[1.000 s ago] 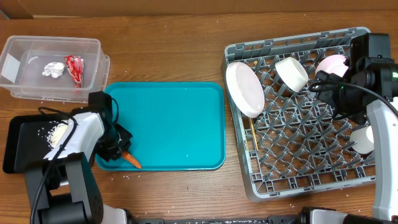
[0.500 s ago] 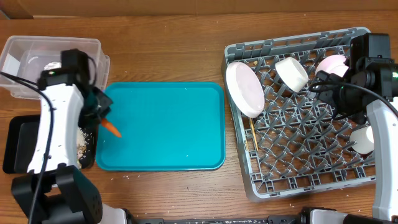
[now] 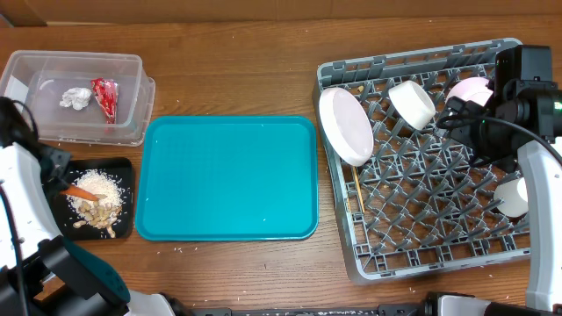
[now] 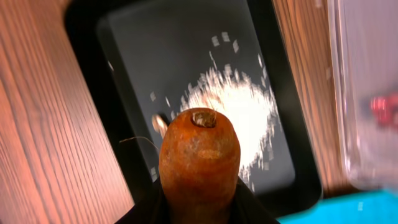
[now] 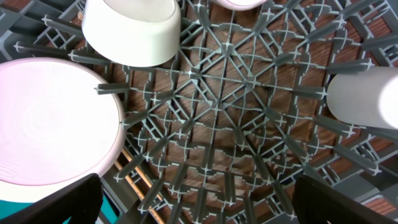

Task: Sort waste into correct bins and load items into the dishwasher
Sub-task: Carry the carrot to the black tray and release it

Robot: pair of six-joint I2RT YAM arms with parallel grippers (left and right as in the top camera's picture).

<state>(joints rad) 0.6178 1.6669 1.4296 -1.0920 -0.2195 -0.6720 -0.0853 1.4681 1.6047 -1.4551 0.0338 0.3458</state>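
Nearly done: wrapper (image 3: 104,96) and paper ball (image 3: 75,98) lie in the far-left tub (image 3: 79,56), dishes (image 3: 346,125) in the rack (image 3: 421,219) at right. The left gripper (image 4: 199,208) pinches the carrot (image 4: 199,155) over the black tray (image 4: 155,50) of scraps (image 3: 97,209), unreleased; the right gripper (image 5: 199,208) gapes wide above the rack.

Finding no legible word, number, brand or sign in any view. Seeing only a white sticker (image 3: 13,95) on the left end of the clear tub (image 3: 75,56), looking blank from overhead. Spotting a red wrapper (image 3: 105,96) lying inside the same tub, right of the sticker, appearing too small for making out any print.
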